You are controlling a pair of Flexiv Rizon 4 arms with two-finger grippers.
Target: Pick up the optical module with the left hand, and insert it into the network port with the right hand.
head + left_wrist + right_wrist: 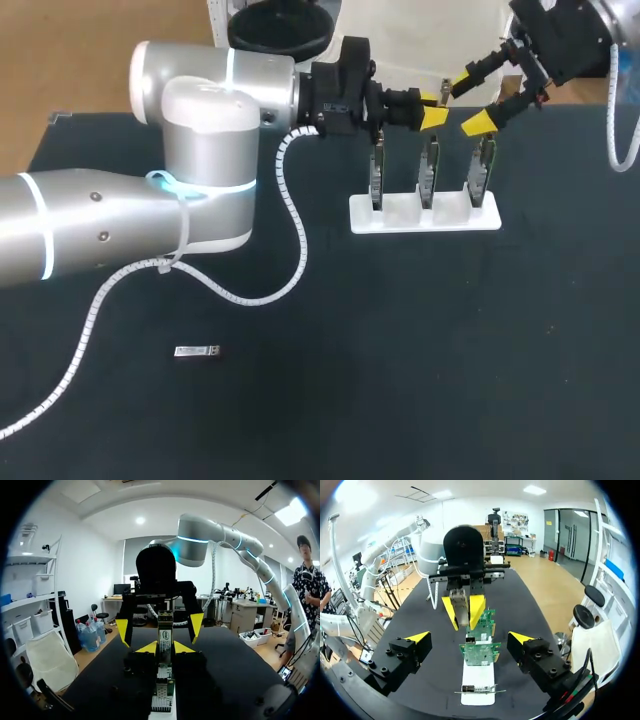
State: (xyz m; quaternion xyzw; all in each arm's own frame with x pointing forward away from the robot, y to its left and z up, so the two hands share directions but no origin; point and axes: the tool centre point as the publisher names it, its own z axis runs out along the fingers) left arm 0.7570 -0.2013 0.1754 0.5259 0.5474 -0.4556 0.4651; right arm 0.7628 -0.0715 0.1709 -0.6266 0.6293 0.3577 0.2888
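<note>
My left gripper (433, 110) is above the middle card of the rack, shut on a slim silver optical module (459, 603). From the left wrist, the module (165, 633) stands between my left gripper's (165, 648) yellow tips. My right gripper (471, 101) faces it from the right, open, with one finger on either side of the left gripper's tips. The right wrist view looks past my right gripper (470, 638) onto the green network cards (480, 652) and my left gripper (464, 611) beyond. The port itself cannot be made out.
Three green cards stand upright in a white holder (425, 217) on the black mat. A second small silver module-like piece (197, 351) lies flat near the mat's front left. My left arm's white cable (296, 240) loops down onto the mat.
</note>
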